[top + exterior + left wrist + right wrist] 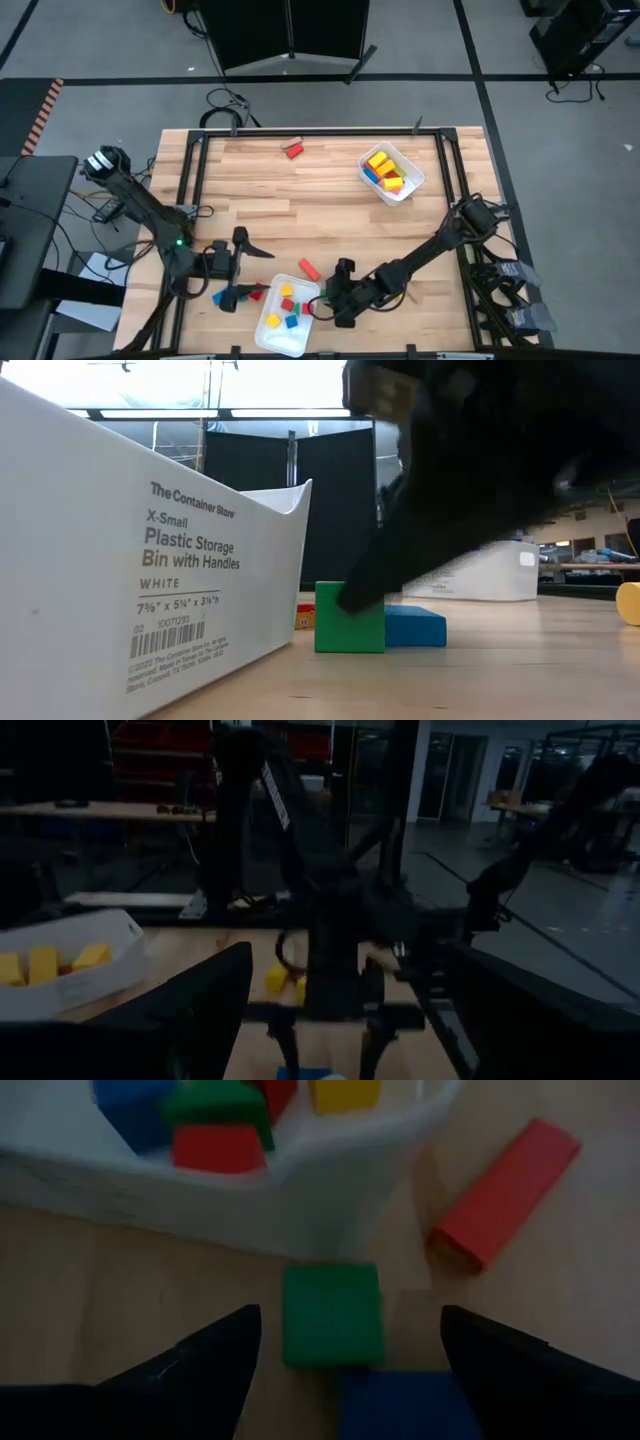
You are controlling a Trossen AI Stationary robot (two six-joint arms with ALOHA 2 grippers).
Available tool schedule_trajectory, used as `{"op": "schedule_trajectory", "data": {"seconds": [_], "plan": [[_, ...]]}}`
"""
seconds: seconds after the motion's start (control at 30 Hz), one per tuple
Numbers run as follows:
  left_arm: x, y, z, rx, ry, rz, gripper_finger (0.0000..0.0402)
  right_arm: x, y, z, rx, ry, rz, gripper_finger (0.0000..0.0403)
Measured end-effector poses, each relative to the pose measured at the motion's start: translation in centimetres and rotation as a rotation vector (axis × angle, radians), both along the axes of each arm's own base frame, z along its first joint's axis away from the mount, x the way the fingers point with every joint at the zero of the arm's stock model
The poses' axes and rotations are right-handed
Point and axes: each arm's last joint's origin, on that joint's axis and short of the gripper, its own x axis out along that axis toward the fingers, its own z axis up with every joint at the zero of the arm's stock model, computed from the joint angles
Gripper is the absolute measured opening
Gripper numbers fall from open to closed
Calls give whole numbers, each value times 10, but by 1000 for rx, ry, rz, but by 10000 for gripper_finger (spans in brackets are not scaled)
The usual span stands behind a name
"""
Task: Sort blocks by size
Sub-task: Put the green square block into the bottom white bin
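Note:
A green cube (332,1315) rests flat on the table beside the near white tray (270,335), which holds several small blocks. A blue block (410,1405) lies against the cube; both also show in the low view (350,622) (415,625). My right gripper (350,1320) is open and low over the table, with one finger on either side of the green cube and a gap on each side. My left gripper (255,270) is open wide and empty, left of the near tray.
A red bar (505,1190) lies on the table just beyond the near tray's corner. A blue block (222,297) and a red one (258,294) lie by my left gripper. The far tray (415,180) holds yellow, blue and red blocks. A red block (293,150) lies near the far edge.

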Motion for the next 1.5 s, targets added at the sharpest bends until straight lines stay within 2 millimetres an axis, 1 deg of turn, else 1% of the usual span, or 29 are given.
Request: {"op": "schedule_trajectory", "data": {"seconds": [0.03,0.17,0.3,0.4,0.57,0.6,0.77,0.87,0.97,1.07,1.13,1.2,1.27,1.33,1.37,1.43,1.5], "plan": [[-1,1,2,1,-7,0,335,0,0,-4,-5,9,0,318],[-3,3,7,13,-31,1,335,2,0,-9,1,5,-5,302],[-6,6,12,20,-47,8,335,2,0,-10,-7,7,-12,272],[-7,8,14,28,-53,15,335,2,-1,-10,-11,8,-10,235],[-9,10,16,24,-57,22,335,2,-1,-10,-20,12,-5,150],[-9,10,16,26,-57,28,335,2,-1,-10,-26,11,3,141],[-9,11,16,38,-57,61,335,1,-1,-8,-54,13,33,141],[-9,12,17,27,-62,83,335,-2,-4,1,-84,20,35,141],[-10,13,19,-3,-65,86,335,-9,-9,26,-130,-7,5,141],[-11,15,21,-45,-70,112,335,-17,-15,56,-162,-60,-26,141],[-11,15,21,-65,-69,121,335,-20,-15,78,-168,-143,-17,141],[-11,15,21,-64,-66,127,335,-18,-11,98,-149,-266,20,141],[-11,16,21,-65,-65,134,335,-11,-5,109,-113,-375,89,141],[-11,16,20,-66,-64,147,335,-2,-1,104,-85,-432,140,141],[-11,16,20,-67,-64,155,335,3,-1,98,-82,-440,153,141],[-11,16,20,-68,-64,162,335,11,-1,84,-87,-426,155,141],[-11,16,20,-73,-62,161,335,20,-1,78,-90,-420,148,141]]}}
